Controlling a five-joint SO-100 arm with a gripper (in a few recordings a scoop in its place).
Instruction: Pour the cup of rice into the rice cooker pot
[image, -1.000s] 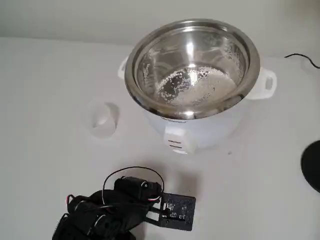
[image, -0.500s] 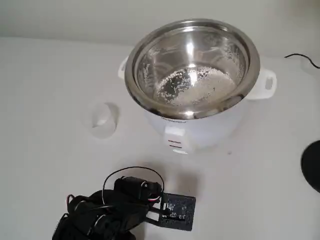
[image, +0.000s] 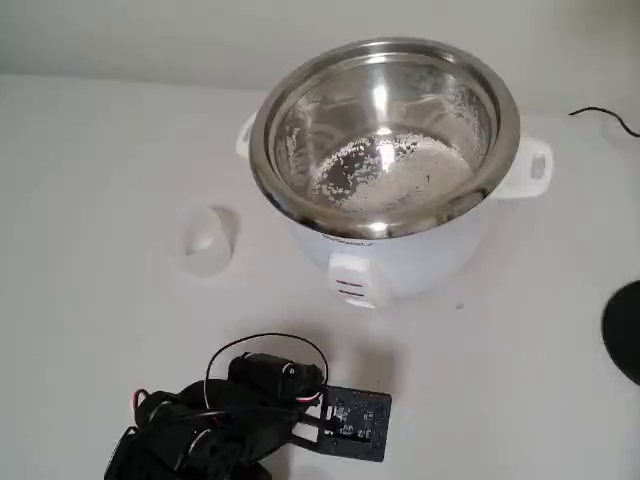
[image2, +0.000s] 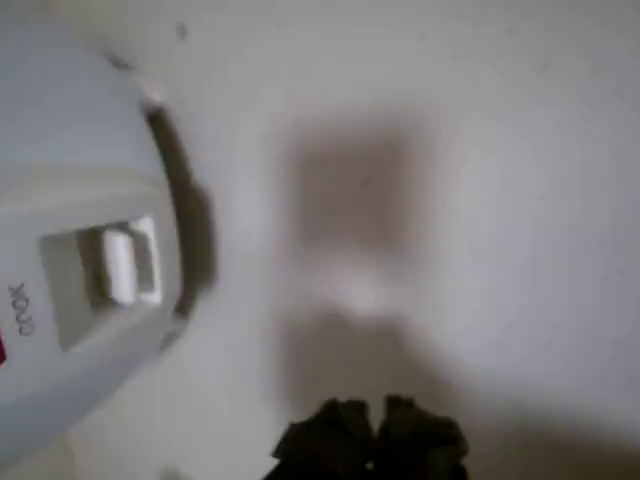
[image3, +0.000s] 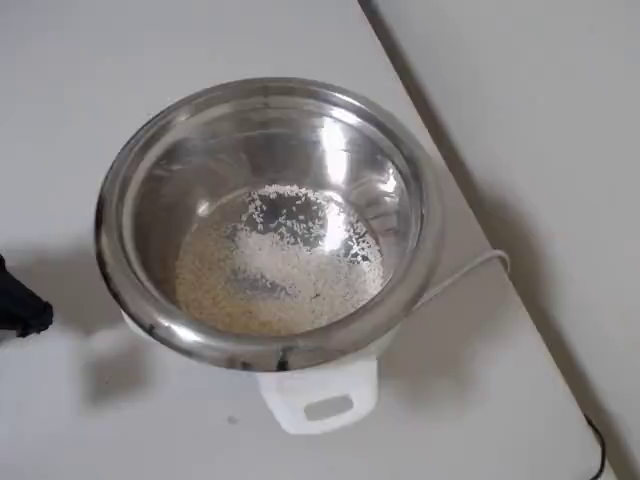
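Observation:
The rice cooker pot (image: 385, 70), shiny steel in a white body, stands at the back of the table in the fixed view. White rice (image: 385, 170) covers its bottom, and the rice (image3: 275, 265) shows again in the pot (image3: 110, 250) in the overhead view. The small translucent cup (image: 205, 240) stands on the table left of the cooker, apart from the arm. My black arm lies folded at the bottom edge. In the wrist view my gripper (image2: 370, 440) sits low over bare table, its dark tips close together with nothing between them, beside the cooker's white body (image2: 80, 200).
A black cable (image: 605, 118) lies at the far right, and a dark round object (image: 627, 330) cuts the right edge. A white cord (image3: 470, 275) runs from the cooker toward the table's edge in the overhead view. A cooker handle (image3: 320, 400) juts out.

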